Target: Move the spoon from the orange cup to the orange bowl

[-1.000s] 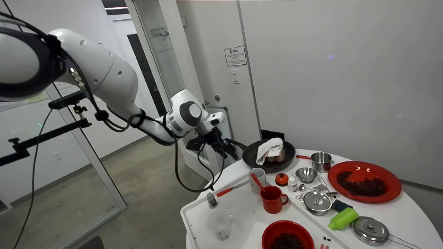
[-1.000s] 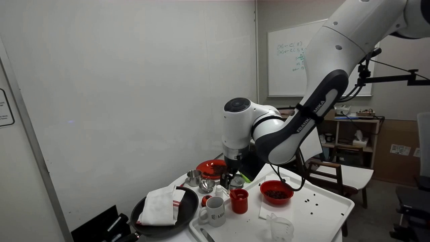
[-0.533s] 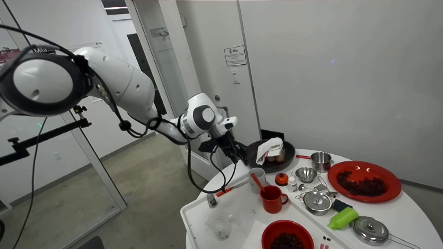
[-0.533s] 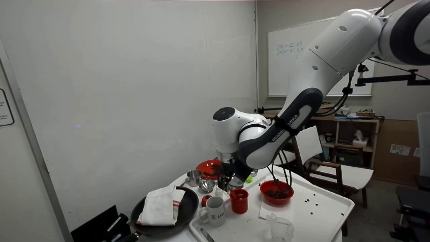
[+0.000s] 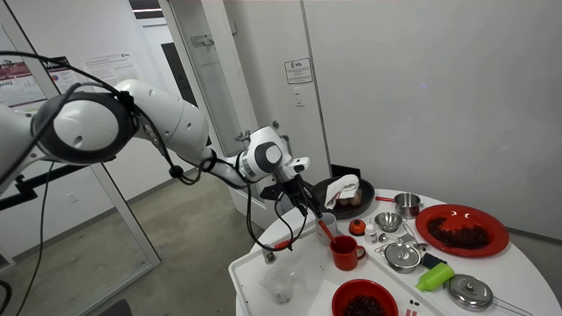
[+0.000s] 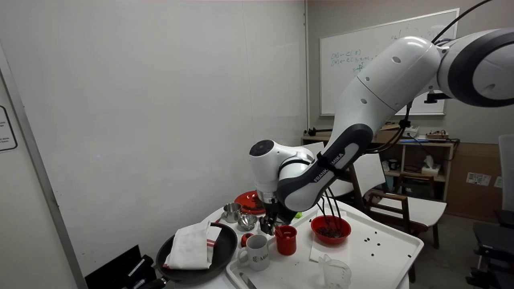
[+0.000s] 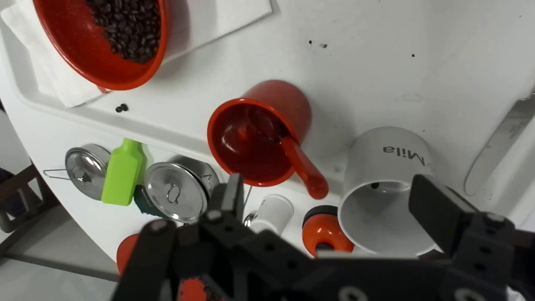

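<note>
Red-handled, the spoon (image 7: 306, 169) leans in the orange cup (image 7: 288, 100), well inside the curved edge of the table (image 7: 46, 133); the orange bowl (image 7: 73, 46) stands nearer that edge. Fingers (image 7: 434, 213) wide apart, the gripper (image 7: 328, 194) holds nothing; reaching seems nearly complete; grasp, carry and release remain.

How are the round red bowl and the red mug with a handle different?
The round red bowl is wider; the red mug with a handle is narrower. The bowl holds dark brown beans; the mug holds a slim red-handled spoon, sticking out over its rim. The bowl sits on a white cloth; the mug stands directly on the white tray. Both are red, upright and open on top.
</note>
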{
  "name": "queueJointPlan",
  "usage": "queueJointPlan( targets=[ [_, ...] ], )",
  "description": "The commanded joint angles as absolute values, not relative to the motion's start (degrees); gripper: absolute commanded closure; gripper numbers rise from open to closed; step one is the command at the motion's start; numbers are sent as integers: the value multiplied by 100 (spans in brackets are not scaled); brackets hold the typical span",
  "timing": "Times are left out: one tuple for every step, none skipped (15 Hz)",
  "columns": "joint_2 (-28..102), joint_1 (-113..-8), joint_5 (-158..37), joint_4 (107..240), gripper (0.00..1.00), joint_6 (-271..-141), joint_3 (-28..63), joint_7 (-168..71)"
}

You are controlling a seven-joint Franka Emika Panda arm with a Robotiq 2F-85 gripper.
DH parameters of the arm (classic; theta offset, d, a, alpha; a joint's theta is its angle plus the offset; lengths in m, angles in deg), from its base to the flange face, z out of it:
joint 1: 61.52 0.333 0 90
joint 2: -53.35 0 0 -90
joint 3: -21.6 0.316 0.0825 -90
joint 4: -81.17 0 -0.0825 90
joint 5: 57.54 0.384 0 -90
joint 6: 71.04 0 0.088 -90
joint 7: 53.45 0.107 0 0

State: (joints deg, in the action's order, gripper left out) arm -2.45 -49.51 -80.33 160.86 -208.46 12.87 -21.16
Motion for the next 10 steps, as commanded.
queueJointPlan(
  targets=[
    [-633, -4882, -7772, 15577, 0, -20590, 1115, -2281],
    [-686, -4891, -7752, 15524, 0, -20563, 1101, -2283],
    [-732, -4900, -7728, 15481, 0, -20545, 1090, -2289],
    [-771, -4905, -7707, 15434, 0, -20528, 1075, -2294],
    [-807, -4911, -7687, 15394, 0, -20524, 1066, -2302],
    [-834, -4916, -7668, 15352, 0, -20515, 1062, -2309],
    [-861, -4922, -7650, 15308, 0, -20507, 1061, -2316],
    [-886, -4923, -7636, 15264, 3, -20501, 1060, -2319],
    [-903, -4924, -7622, 15230, 12, -20501, 1062, -2321],
    [-918, -4927, -7604, 15195, 28, -20501, 1068, -2328]
  ],
)
